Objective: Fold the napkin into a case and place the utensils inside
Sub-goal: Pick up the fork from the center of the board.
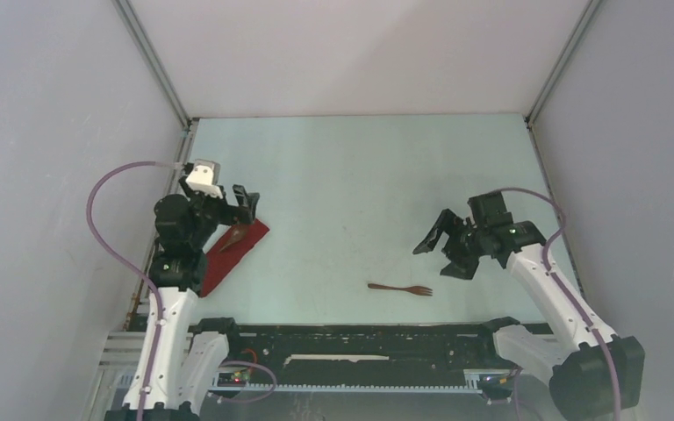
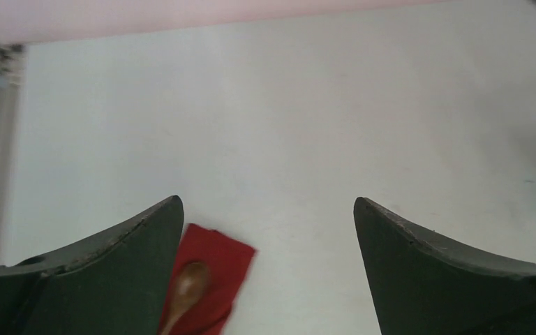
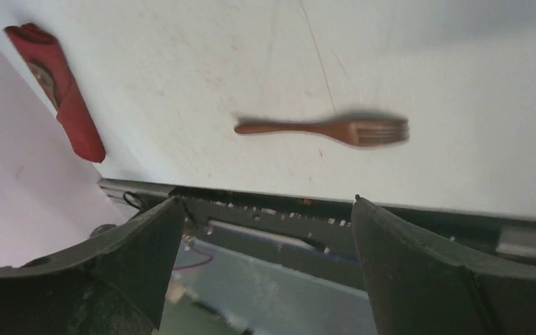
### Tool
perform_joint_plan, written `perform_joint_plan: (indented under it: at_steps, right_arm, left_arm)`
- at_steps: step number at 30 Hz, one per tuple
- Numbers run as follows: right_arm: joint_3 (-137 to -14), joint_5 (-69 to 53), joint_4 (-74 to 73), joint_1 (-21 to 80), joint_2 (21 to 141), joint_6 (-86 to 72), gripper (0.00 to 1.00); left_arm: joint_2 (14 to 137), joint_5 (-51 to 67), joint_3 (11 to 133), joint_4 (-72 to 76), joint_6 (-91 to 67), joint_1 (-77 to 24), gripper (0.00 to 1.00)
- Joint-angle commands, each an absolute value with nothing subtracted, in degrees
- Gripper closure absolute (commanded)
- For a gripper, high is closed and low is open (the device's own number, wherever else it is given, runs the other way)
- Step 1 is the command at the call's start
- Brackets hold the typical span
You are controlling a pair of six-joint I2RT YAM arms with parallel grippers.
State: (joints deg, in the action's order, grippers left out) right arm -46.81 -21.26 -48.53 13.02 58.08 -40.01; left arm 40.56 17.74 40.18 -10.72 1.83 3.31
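Case (image 1: 244, 243), a narrow dark-red cloth strip, near end hidden, bore a wooden spoon (image 1: 234, 234); left pincer (image 1: 247, 206) and right pincer (image 1: 443, 254) gaped empty.

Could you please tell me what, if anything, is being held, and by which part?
Nothing is held: the left gripper and the right gripper are both open and empty.

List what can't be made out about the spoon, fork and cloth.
- Spoon: the handle end is cut off by the bottom edge in the left wrist view.
- Fork: the prongs are blurred in the right wrist view.
- Cloth: the near end is hidden behind the left arm in the top view.
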Motion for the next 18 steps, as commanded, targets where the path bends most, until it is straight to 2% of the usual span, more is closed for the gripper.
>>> perform_joint_plan:
  at_steps: [1, 3, 8, 18]
  right_arm:
    - [-43.0, -16.7, -51.2, 18.2, 56.7, -64.5, 0.07]
    - [-41.3, -12.4, -50.8, 20.6, 56.6, -72.7, 0.13]
    - [-37.7, -8.5, -50.1, 24.0, 58.8, -86.1, 0.15]
    - [-37.6, -2.3, -47.7, 26.9, 68.5, -96.4, 0.16]
  left_arm:
    - [40.1, 21.4, 39.3, -8.8, -12.1, -2.6, 0.01]
    - [41.2, 22.2, 38.8, -9.1, -13.9, -7.5, 0.02]
    - [44.1, 23.6, 35.8, -7.9, -14.5, -20.1, 0.06]
    - [39.9, 21.5, 34.5, -8.5, -12.3, -29.6, 0.05]
